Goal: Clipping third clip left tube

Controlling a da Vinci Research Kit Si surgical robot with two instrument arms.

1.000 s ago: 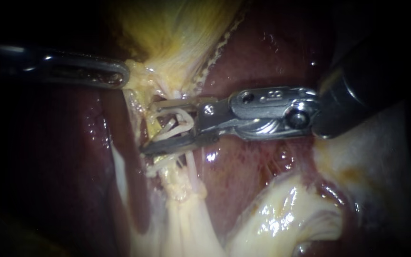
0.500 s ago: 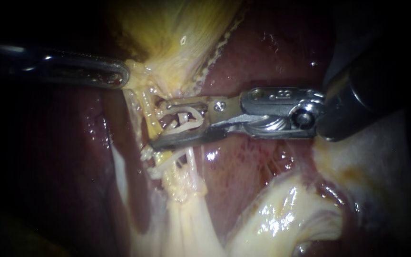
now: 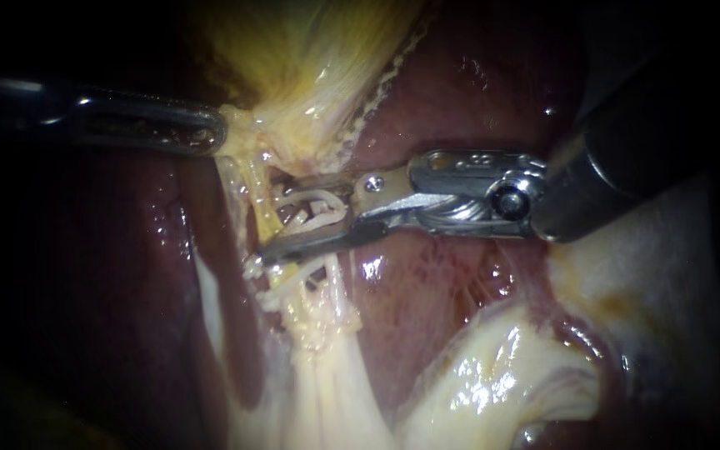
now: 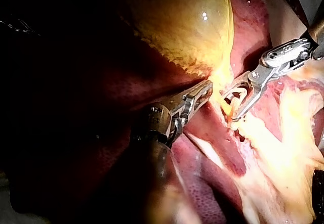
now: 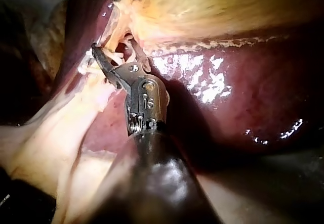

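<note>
The pincer of the right instrument [image 3: 281,215] is about as wide as a second ago. Then it gaped wide astride the tube [image 3: 258,193]; now its two jaws are still well apart. They hold the white clip [image 3: 314,204] open between them, just under the gallbladder [image 3: 310,58]. The wrist has also slid a little further in over the liver [image 3: 460,100]. Two white lower clips [image 3: 281,292] already sit on the same strand, just beneath the lower jaw.

So the squeeze has not begun and this clip is still being brought into place above the others. It has not latched yet.

The left instrument [image 3: 214,132] has not moved. Its pincer is closed on the gallbladder's lower edge and holds the tube taut.
</note>
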